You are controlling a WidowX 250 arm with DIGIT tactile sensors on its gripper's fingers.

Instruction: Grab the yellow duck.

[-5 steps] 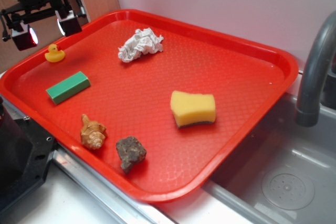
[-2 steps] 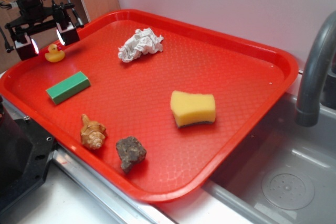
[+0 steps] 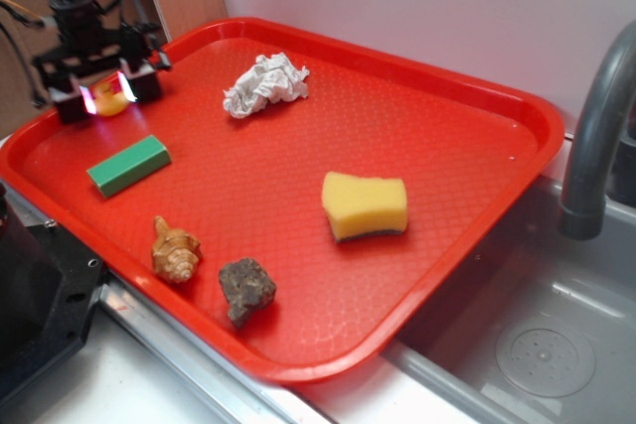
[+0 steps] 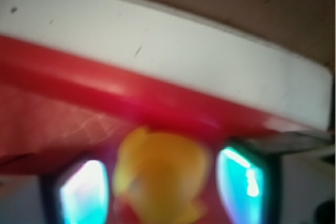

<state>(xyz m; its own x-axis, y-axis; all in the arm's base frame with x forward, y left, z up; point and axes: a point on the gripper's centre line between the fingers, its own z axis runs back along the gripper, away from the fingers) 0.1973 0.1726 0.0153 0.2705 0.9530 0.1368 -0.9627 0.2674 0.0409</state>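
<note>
The small yellow duck (image 3: 109, 99) sits at the far left of the red tray (image 3: 447, 96), near its rim. My gripper (image 3: 108, 92) is down around it, open, one finger on each side. In the wrist view the duck (image 4: 160, 174) is blurred and close, between the two glowing pads (image 4: 84, 195), with a small gap on each side. The fingers are not pressed against it.
On the tray lie a green block (image 3: 128, 165), a crumpled white tissue (image 3: 264, 83), a yellow sponge (image 3: 366, 205), a seashell (image 3: 175, 249) and a brown rock (image 3: 246, 288). A grey faucet (image 3: 596, 136) and a sink (image 3: 542, 345) are at the right. The tray rim (image 4: 131, 95) runs just behind the duck.
My gripper has come down and a little right, from above the tray's left rim to a stance round the duck. The duck has moved slightly to the right.
</note>
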